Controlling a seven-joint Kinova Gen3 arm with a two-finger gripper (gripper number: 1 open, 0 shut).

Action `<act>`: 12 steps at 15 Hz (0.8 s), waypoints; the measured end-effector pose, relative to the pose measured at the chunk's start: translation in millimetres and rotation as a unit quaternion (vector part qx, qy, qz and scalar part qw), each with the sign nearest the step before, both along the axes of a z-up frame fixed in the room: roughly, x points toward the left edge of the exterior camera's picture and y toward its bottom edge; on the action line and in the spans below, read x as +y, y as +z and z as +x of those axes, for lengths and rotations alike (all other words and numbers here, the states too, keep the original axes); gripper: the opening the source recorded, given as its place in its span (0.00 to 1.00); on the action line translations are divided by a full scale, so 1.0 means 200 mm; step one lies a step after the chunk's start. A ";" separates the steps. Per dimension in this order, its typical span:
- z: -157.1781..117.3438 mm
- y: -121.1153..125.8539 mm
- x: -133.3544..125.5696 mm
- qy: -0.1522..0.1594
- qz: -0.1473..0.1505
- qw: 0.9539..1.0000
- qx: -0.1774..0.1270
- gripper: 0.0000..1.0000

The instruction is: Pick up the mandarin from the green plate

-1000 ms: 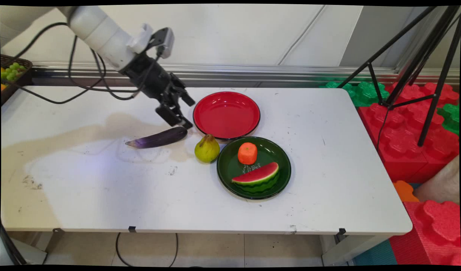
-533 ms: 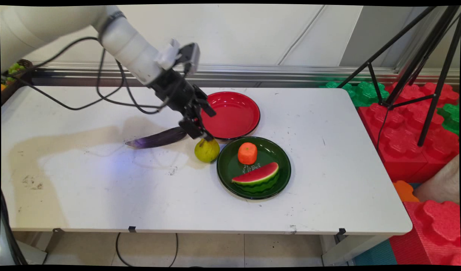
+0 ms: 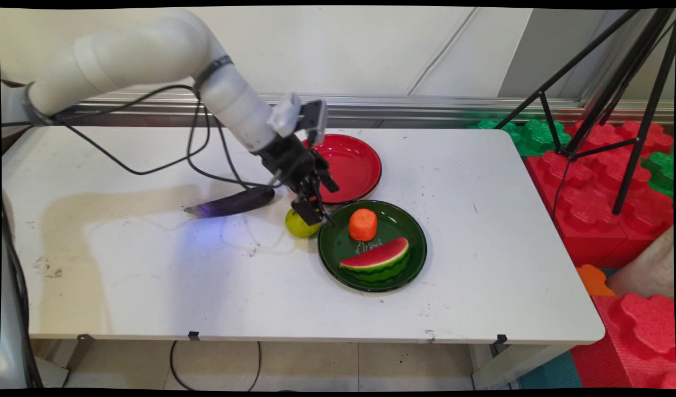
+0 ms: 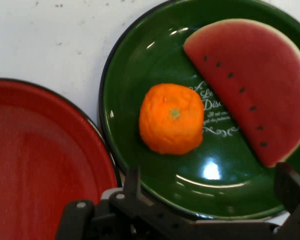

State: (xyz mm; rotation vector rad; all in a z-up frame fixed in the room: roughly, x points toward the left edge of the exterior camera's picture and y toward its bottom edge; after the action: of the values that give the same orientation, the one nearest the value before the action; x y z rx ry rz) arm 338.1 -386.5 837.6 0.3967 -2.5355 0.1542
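My gripper (image 3: 328, 206) hangs open over the far-left rim of the green plate (image 3: 418, 242), with nothing between its fingers. In the hand view the gripper (image 4: 210, 189) points at an orange (image 4: 171, 118) on the green plate (image 4: 135, 55), and a watermelon slice (image 4: 250, 85) lies beside it. In the main view the orange (image 3: 363, 224) sits just right of the fingers, with the watermelon slice (image 3: 377, 259) in front of it. A yellow-green pear (image 3: 295, 226) stands on the table, partly hidden behind the hand. An empty red plate (image 3: 355, 165) lies behind.
A purple eggplant (image 3: 230, 202) lies on the table left of the pear. Black cables (image 3: 194, 160) hang from the arm over the table's left half. A black tripod (image 3: 591, 82) and red foam blocks (image 3: 602, 182) stand off the table's right end.
The arm has swept right and toward the near side, from the eggplant's right end past the pear to the green plate's rim. The fruit and plates have not moved.
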 end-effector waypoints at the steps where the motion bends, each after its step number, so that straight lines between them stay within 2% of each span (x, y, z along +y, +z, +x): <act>1: -0.02 -0.02 -0.01 -0.002 -0.001 1.000 -0.002 1.00; 12: -0.22 -0.27 -0.16 -0.026 -0.012 0.999 -0.014 1.00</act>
State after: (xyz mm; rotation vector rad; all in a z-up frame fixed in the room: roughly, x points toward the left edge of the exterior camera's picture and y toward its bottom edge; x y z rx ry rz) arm 293.9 -419.1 783.1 0.3209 -2.5665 0.1720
